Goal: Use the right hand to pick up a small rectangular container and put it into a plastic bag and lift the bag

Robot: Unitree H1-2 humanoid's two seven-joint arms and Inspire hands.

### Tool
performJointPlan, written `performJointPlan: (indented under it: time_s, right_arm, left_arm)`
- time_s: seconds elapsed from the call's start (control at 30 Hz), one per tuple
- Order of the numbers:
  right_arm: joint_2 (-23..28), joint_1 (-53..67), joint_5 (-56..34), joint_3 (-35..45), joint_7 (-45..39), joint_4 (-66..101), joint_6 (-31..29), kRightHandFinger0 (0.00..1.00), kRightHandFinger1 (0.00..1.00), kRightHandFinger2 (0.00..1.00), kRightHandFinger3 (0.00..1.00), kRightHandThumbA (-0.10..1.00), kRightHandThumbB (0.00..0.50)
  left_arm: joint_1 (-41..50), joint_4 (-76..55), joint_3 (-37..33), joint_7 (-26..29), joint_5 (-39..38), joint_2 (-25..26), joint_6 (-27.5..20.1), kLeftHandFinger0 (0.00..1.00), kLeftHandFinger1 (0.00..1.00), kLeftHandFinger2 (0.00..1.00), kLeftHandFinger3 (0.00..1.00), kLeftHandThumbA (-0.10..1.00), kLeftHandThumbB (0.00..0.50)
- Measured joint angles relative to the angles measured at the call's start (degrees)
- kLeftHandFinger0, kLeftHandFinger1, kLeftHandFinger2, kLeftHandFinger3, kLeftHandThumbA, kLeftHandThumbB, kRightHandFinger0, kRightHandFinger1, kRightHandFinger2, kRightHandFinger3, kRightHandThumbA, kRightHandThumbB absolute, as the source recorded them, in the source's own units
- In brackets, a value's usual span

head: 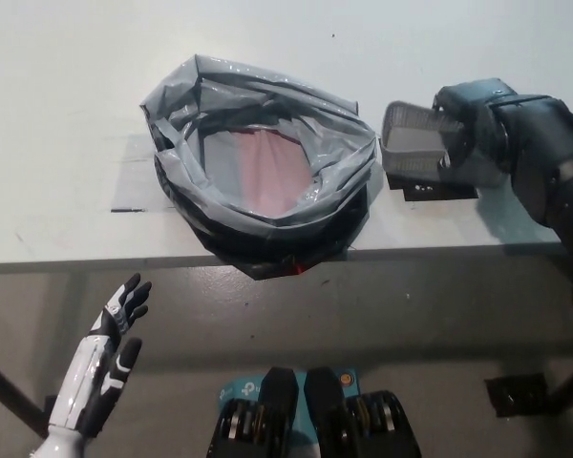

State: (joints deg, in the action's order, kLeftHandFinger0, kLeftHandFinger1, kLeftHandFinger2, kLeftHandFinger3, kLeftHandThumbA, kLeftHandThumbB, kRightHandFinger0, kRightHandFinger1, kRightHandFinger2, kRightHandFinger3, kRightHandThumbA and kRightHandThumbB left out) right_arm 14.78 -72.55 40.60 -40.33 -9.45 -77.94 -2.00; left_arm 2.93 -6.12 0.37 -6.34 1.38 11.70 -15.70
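Observation:
A small rectangular grey container [411,134] hangs tilted just above the white table, right of the bag, a flat black object on the table below it. My black right hand [466,134] is shut on its right end and hides that end. The grey plastic bag [267,162] stands open on the table with a pinkish patch showing at its bottom. Its right rim is close to the container's left end. My white left hand [110,358] rests open at the lower left, below the table edge.
The white table [67,124] stretches to the left and behind the bag. Its front edge runs across the picture just below the bag, whose lower part slightly overhangs it. Grey floor lies beneath.

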Motion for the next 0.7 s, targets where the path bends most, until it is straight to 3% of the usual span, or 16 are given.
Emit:
performJointPlan:
  time_s: [0.03,0.07,0.17,0.27,0.43,0.5,0.63,0.7]
  right_arm:
    - [0.13,0.16,-0.05,0.31,0.67,0.00,-0.33,0.00,0.49,0.86,0.89,-0.10,0.187]
    - [0.43,0.62,-0.26,1.23,2.50,0.00,-1.36,0.05,0.54,0.89,0.85,-0.10,0.206]
    - [0.78,1.29,-0.61,2.71,4.68,0.01,-2.68,0.00,0.48,0.84,0.79,-0.10,0.209]
    - [1.04,1.60,-1.06,3.98,5.71,0.00,-3.58,0.02,0.54,0.90,0.89,-0.10,0.168]
    - [1.93,2.20,-4.89,12.19,8.18,0.12,-7.03,0.07,0.58,0.89,0.93,-0.10,0.150]
    - [2.08,2.13,-7.17,16.31,8.24,0.60,-7.84,0.11,0.61,0.93,0.98,-0.10,0.134]
    - [2.73,1.86,-10.41,21.81,7.69,4.84,-7.95,0.05,0.54,0.91,1.00,-0.10,0.125]
    - [3.26,1.45,-11.67,23.75,7.13,7.99,-7.79,0.06,0.55,0.94,1.00,-0.10,0.130]
  left_arm:
    - [-0.03,0.00,0.00,0.00,0.00,0.02,0.00,1.00,1.00,1.00,1.00,0.91,0.320]
    - [-0.06,-0.01,0.00,0.00,-0.02,0.14,0.03,1.00,1.00,1.00,1.00,0.90,0.317]
    - [-0.04,-0.01,0.00,0.00,-0.02,0.23,0.04,1.00,1.00,1.00,1.00,0.90,0.315]
    - [-0.03,-0.02,0.00,0.00,-0.02,0.23,0.06,1.00,1.00,1.00,1.00,0.89,0.307]
    - [0.01,-0.03,0.00,-0.02,-0.11,0.35,0.10,1.00,1.00,1.00,1.00,0.88,0.310]
    - [0.10,-0.04,0.00,-0.02,-0.15,0.40,0.14,1.00,1.00,1.00,1.00,0.87,0.300]
    - [0.46,-0.25,0.00,-0.02,-0.20,0.39,0.27,1.00,1.00,1.00,1.00,0.86,0.303]
    - [0.57,-0.29,0.00,-0.02,-0.24,0.39,0.35,1.00,1.00,1.00,1.00,0.87,0.304]
